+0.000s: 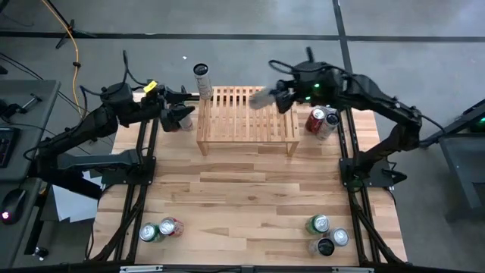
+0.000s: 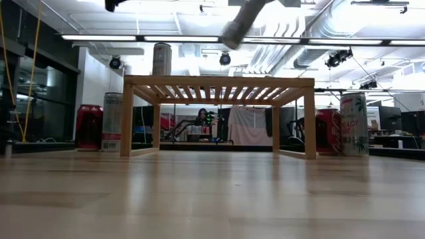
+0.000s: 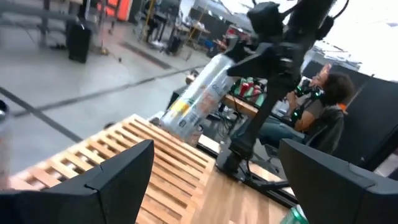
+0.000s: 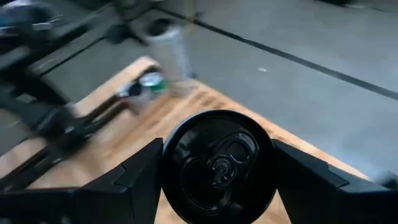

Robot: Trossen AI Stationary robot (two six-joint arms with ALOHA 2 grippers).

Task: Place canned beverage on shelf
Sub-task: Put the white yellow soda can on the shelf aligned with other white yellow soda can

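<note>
The light-wood shelf [image 1: 246, 117] stands at the table's far middle. One tall can [image 1: 201, 80] is upright on its far left corner [image 2: 161, 58]. My right gripper [image 1: 279, 97] hangs above the shelf's right part, shut on a silver can [image 1: 261, 99] that shows tilted high in the low view [image 2: 240, 25]. My left gripper [image 1: 178, 115] waits open just left of the shelf, nothing between its fingers [image 3: 118, 180]. My right gripper pinches the silver can's side wall near its top end [image 4: 168, 168] between its two fingers [image 4: 134, 177]. The black lid with its tab [image 4: 217, 162] faces back at the wrist, so the can lies along the fingers. It slants down toward the shelf's left, lifted clear [image 3: 199, 99].
Two cans [image 1: 322, 121] stand right of the shelf, and a red and a silver one [image 2: 99, 124] show left of it in the low view. More cans lie near the front left [image 1: 161, 229] and front right [image 1: 326, 233]. A person [image 3: 329, 93] sits beyond the table.
</note>
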